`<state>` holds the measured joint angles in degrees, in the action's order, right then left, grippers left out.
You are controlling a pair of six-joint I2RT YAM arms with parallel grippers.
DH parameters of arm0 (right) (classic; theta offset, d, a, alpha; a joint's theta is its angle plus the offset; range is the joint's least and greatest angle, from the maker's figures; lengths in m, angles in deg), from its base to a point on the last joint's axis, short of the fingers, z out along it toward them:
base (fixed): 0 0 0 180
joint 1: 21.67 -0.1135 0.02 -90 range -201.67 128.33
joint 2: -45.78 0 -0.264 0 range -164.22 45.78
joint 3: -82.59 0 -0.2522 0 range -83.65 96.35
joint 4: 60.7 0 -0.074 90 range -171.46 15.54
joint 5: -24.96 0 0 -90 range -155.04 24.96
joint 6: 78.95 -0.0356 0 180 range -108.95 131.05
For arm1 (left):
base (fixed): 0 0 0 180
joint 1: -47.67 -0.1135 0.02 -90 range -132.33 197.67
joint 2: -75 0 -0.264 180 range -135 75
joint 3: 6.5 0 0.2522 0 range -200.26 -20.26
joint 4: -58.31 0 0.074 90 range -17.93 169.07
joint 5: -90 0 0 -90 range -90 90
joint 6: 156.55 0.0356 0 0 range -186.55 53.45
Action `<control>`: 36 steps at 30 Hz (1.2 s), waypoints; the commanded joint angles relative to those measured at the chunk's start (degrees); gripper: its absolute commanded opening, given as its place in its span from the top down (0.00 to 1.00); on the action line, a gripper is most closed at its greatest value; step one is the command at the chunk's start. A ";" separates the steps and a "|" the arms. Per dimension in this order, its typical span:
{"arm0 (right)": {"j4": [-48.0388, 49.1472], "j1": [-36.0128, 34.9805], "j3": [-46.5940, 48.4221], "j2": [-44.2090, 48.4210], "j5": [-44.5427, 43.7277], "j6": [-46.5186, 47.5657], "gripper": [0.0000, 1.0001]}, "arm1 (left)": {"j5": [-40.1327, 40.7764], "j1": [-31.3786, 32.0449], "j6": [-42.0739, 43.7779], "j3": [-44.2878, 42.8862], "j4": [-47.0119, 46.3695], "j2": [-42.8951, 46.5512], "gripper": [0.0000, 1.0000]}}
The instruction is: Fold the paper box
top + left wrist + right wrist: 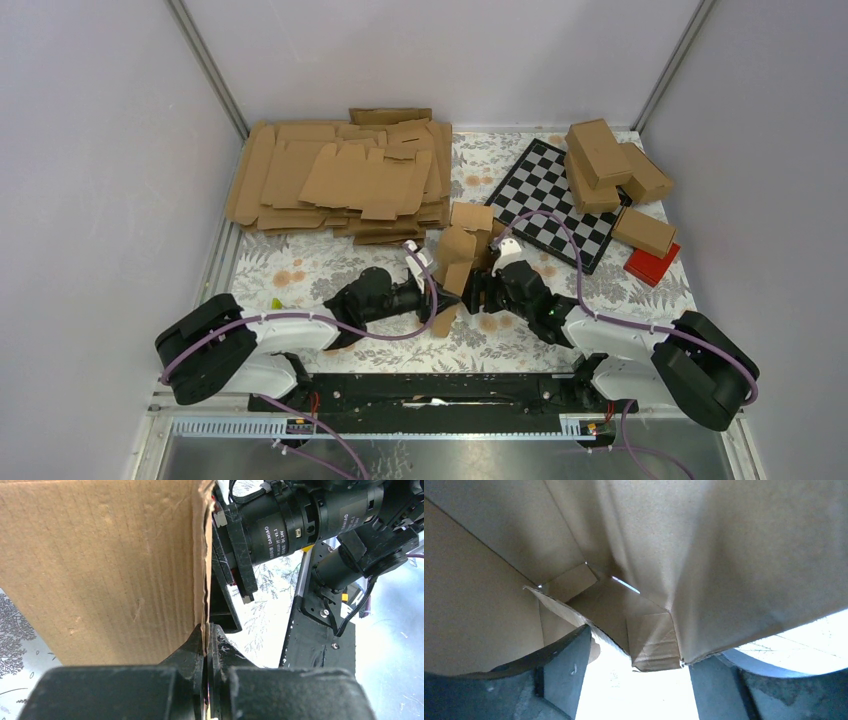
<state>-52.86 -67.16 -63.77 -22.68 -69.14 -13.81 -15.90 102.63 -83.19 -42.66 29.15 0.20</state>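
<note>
The paper box [462,250] is a partly folded brown carton held up between the two arms near the table's middle. My left gripper [438,305] is shut on a thin edge of its cardboard. In the left wrist view the broad brown panel [100,565] fills the left side, and the gripper [206,630] pinches its lower edge. My right gripper [482,290] is at the carton's right side. In the right wrist view its jaws [640,647] stand wide, one on each side of the carton's open end [724,555], with a small folded flap [654,645] hanging between them.
A heap of flat brown blanks [340,180] lies at the back left. A checkerboard [550,200] lies at the back right, with several folded cartons [610,160] and a red block [652,265] beside it. The right arm's wrist [300,520] is close by my left gripper.
</note>
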 commanded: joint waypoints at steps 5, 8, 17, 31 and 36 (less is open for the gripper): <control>-0.44 -0.47 0.97 2.90 -4.30 -1.28 0.25 | 0.07 -0.18 -1.94 -0.15 1.83 3.10 0.81; -1.12 -0.47 0.81 3.84 -4.89 0.19 0.26 | 4.40 -0.08 -1.30 -1.16 7.74 4.84 0.79; -1.40 -0.47 1.63 1.72 -5.67 2.11 0.27 | 14.76 0.18 -3.54 -5.97 26.78 9.91 0.90; -0.60 -0.47 1.77 1.63 -5.84 3.56 0.29 | 22.18 0.94 -5.12 -7.72 38.90 14.76 0.64; -0.56 -0.47 1.81 1.35 -5.28 4.16 0.29 | 26.21 0.94 -3.76 -9.76 38.49 14.82 0.46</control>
<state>-54.87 -67.16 -63.77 -21.02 -73.53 -11.19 5.38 103.37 -87.72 -48.27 68.76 13.79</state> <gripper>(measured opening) 0.711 0.502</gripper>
